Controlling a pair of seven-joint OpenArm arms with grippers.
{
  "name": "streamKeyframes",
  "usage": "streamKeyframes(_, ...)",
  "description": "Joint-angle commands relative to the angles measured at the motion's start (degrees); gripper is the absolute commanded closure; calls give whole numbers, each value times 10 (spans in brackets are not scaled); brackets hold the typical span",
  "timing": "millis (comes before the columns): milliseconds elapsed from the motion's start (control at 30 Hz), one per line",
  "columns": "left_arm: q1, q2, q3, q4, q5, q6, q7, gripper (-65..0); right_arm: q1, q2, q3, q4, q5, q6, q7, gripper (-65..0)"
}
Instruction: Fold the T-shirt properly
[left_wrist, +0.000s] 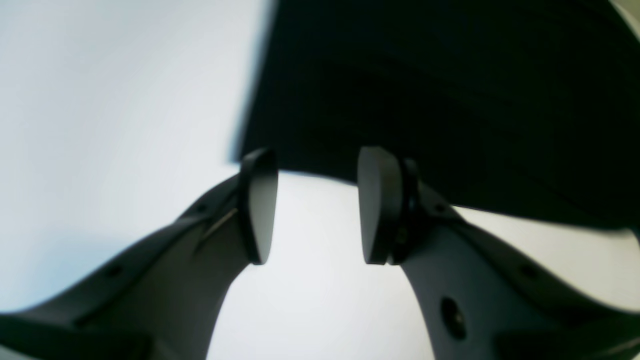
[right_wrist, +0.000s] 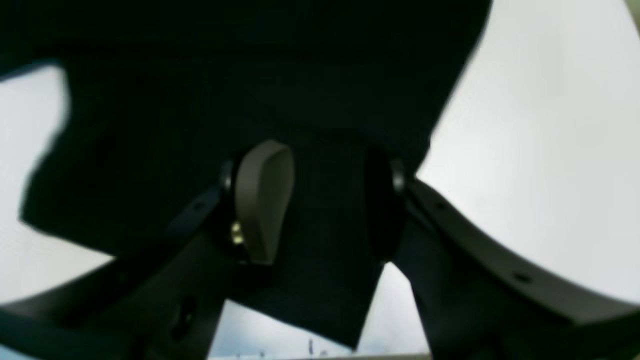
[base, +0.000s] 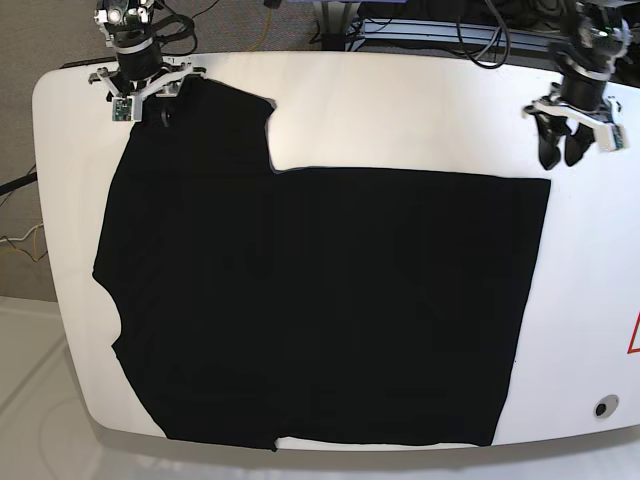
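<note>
1. Broadly, the white table (base: 400, 120) carries everything.
2. Spread flat over most of it lies the black T-shirt (base: 330, 300), one sleeve reaching the far corner.
3. At that sleeve sits the right gripper (right_wrist: 320, 205), jaws parted with dark cloth lying below them.
4. Near the shirt's other far corner, the left gripper (left_wrist: 312, 205) stands parted over bare table, holding nothing.

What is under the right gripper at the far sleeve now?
Black cloth T-shirt sleeve lies below the right gripper and its open fingers; the white table beneath that cloth is covered.
</note>
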Motion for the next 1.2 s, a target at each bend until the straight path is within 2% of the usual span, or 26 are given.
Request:
streamKeyframes(0,-24,-8,-8,-5,-11,-10,0,-273,10,3,2,7,9,3,4,-259)
streamKeyframes(167,-64,-12,-12,-41,-18,-18,46,-311,26,3,-3,-2,24,4,-9,-258)
streamKeyframes(233,-102,-19,-17,-88,-23,-28,83,-338,38,3,-17,-18,44,6,-11,-260)
streamKeyframes(567,-127,-20,-31,-119,-17,-36,87,-339,46,2,-11,-46,49,26,-14,-259)
streamKeyframes(833,-142,-19,-29,-142,-8,-43,85,-342,54,1,35,-39,47,45,-41,-269)
streamKeyframes(967,-144,-19,-27,-157,-9,-42,79,-331,53,0,66,-32,46,54,-68,-268)
streamKeyframes(1033,-136,-17,-24,-163,-16,-42,76,-321,43,-1,102,-29,50,60,-97,-266)
streamKeyframes(1167,-135,-16,-22,-164,-16,-47,75,-315,42,-2,115,-28,51,63,-104,-267)
